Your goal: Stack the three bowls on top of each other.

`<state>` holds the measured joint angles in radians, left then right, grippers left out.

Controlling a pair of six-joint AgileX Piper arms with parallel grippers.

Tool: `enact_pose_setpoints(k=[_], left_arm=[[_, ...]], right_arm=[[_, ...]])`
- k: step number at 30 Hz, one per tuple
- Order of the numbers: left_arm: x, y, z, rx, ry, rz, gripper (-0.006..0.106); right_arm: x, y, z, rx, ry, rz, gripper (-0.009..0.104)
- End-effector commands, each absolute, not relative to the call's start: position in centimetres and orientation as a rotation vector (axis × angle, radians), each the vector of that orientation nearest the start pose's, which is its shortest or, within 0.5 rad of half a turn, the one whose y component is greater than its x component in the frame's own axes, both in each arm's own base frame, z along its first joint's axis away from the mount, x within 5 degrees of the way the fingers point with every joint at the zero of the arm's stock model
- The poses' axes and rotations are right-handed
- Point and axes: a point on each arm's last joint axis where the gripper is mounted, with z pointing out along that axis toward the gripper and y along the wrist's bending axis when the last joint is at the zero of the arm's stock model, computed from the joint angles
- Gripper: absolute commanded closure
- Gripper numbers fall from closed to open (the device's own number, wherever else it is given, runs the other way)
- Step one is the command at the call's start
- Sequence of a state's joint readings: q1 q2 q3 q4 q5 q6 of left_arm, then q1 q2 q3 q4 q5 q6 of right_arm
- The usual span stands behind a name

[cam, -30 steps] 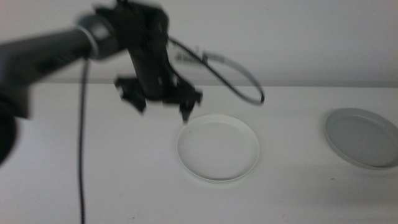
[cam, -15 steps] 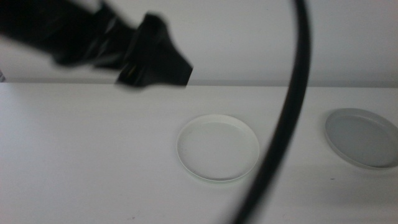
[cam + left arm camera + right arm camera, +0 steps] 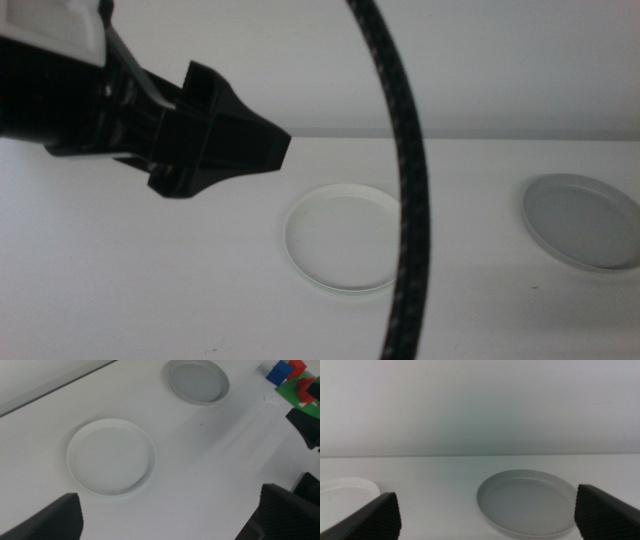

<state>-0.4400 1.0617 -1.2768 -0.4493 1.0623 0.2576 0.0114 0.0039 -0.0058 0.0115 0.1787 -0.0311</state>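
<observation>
A pale whitish bowl [image 3: 345,240] with a faintly green rim lies at the table's middle; it also shows in the left wrist view [image 3: 111,456]. I cannot tell whether it is one bowl or two nested. No separate mint green bowl shows. The grey bowl [image 3: 584,221] lies apart at the right, also in the left wrist view [image 3: 198,381] and the right wrist view [image 3: 530,502]. My left gripper [image 3: 170,520] is open and empty, high above the table. My right gripper [image 3: 487,520] is open and empty, low, facing the grey bowl.
The left arm [image 3: 150,120] looms close to the middle camera and hides the table's left back. Its black cable [image 3: 405,200] crosses over the pale bowl. Coloured blocks [image 3: 286,372] on a green plate and a dark arm part [image 3: 306,424] lie beyond the grey bowl.
The left arm has lifted away from the pale bowl's rim and come up close to the middle camera, its cable swinging across the picture. Both bowls have stayed in place.
</observation>
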Motion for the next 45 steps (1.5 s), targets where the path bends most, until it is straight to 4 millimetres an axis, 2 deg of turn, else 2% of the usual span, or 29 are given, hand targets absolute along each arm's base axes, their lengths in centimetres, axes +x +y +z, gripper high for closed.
enact_pose_setpoints(k=[1, 7, 11, 13, 15, 17, 20, 22, 24, 27, 33, 36, 40, 42, 45], left_arm=[[15.8, -11.3, 42.6, 0.747, 2.208, -0.652, 0.007], [15.8, -11.2, 42.6, 0.750, 2.211, -0.648, 0.007], [15.9, -11.3, 42.6, 0.742, 2.200, -0.647, 0.007], [15.9, -11.3, 42.6, 0.742, 2.200, -0.647, 0.007], [15.9, -11.3, 42.6, 0.742, 2.200, -0.647, 0.007], [15.9, -11.3, 42.6, 0.742, 2.200, -0.647, 0.007], [16.0, -11.3, 42.7, 0.739, 2.196, -0.646, 0.007], [16.0, -11.3, 42.7, 0.739, 2.196, -0.646, 0.007], [16.0, -11.3, 42.7, 0.739, 2.196, -0.646, 0.007], [16.0, -11.3, 42.7, 0.739, 2.196, -0.646, 0.007], [16.0, -11.3, 42.7, 0.738, 2.195, -0.645, 0.007], [16.0, -11.3, 42.7, 0.738, 2.195, -0.645, 0.007], [16.0, -11.2, 42.6, 0.741, 2.196, -0.628, 0.007], [16.0, -11.2, 42.6, 0.741, 2.197, -0.625, 0.007], [16.0, -11.2, 42.6, 0.741, 2.197, -0.625, 0.007]], right_arm=[[5.5, 0.1, 18.7, -0.033, 1.656, -0.014, 0.002], [5.5, 0.1, 18.7, -0.033, 1.656, -0.014, 0.002], [5.5, 0.1, 20.3, 0.004, 1.495, 0.020, 0.002], [5.4, 0.1, 21.2, 0.078, 1.516, 0.104, 0.002], [5.5, 0.2, 23.4, 0.137, 1.565, 0.173, 0.002], [6.3, 0.3, 26.6, 0.169, 1.692, 0.200, 0.002], [8.3, 0.5, 30.4, 0.156, 2.070, 0.169, 0.002], [10.2, 0.5, 32.0, 0.123, 2.299, 0.124, 0.002], [12.0, 0.5, 33.6, 0.125, 2.421, 0.111, 0.002], [14.7, 0.7, 34.6, 0.159, 2.559, 0.137, 0.002], [19.6, 0.7, 33.1, 0.144, 2.737, 0.128, 0.002], [22.1, -1.1, 33.2, 0.250, 2.798, 0.050, 0.002], [25.3, -6.1, 33.1, 0.471, 2.779, 0.040, 0.002], [26.7, -9.4, 32.1, 0.557, 2.773, 0.025, 0.002], [28.4, -13.6, 29.5, 0.584, 2.816, -0.001, 0.002]])
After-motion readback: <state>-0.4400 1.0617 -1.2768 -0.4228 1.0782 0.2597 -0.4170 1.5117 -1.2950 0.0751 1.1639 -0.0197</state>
